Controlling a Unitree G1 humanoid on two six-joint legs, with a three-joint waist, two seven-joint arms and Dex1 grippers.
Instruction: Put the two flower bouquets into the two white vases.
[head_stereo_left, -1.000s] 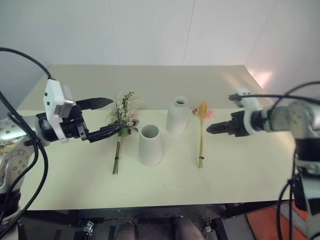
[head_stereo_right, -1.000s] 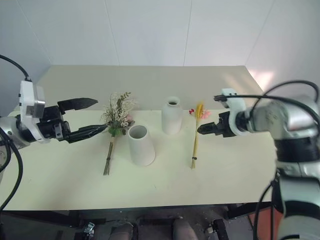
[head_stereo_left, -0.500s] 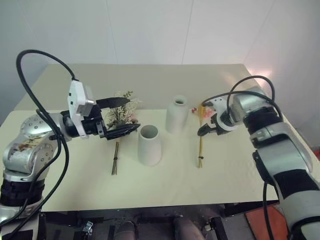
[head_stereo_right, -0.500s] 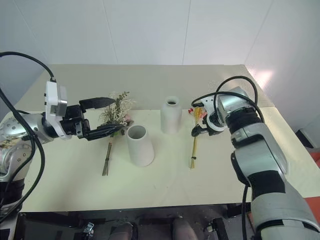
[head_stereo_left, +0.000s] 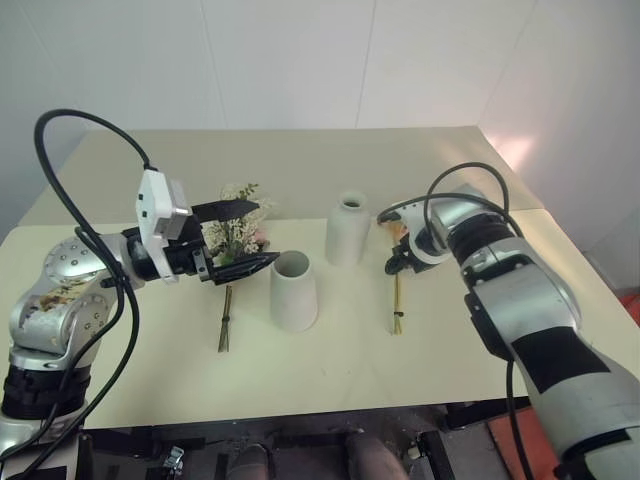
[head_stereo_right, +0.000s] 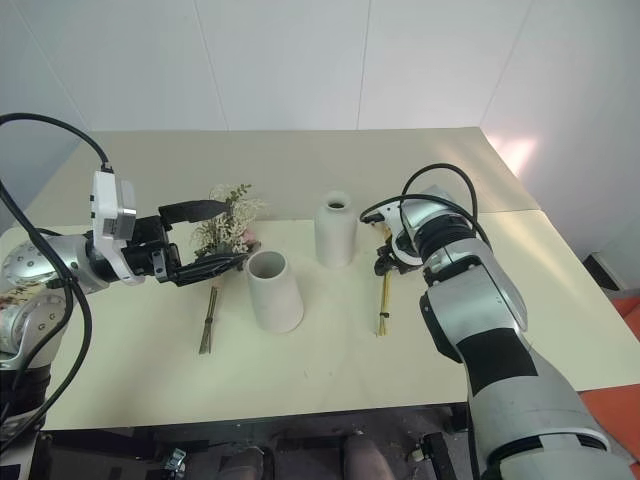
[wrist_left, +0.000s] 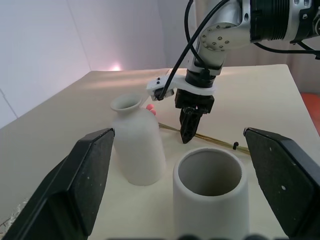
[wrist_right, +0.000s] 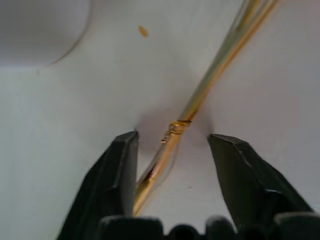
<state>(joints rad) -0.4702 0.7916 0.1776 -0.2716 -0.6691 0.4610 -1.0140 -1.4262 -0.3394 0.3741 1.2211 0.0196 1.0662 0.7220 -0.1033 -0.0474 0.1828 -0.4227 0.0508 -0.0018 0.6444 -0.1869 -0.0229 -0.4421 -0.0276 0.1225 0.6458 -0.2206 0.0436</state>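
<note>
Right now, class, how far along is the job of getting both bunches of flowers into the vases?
Nothing is done: both vases, the wide one and the narrow-necked one, stand without flowers. In hand: the right gripper is down at the table, its fingers either side of the yellow bunch's stems, not yet clamped. The left gripper stands open by the bushy bunch. Left to do: lift and place both.

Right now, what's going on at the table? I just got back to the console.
The right hand is down on the table, its fingers straddling the stems of the slim yellow bouquet, which lies flat beside the narrow-necked vase. The jaws are not closed on the stems. The left hand hovers open at the bushy bouquet, which lies left of the wide-mouthed vase. Both vases stand empty.
</note>
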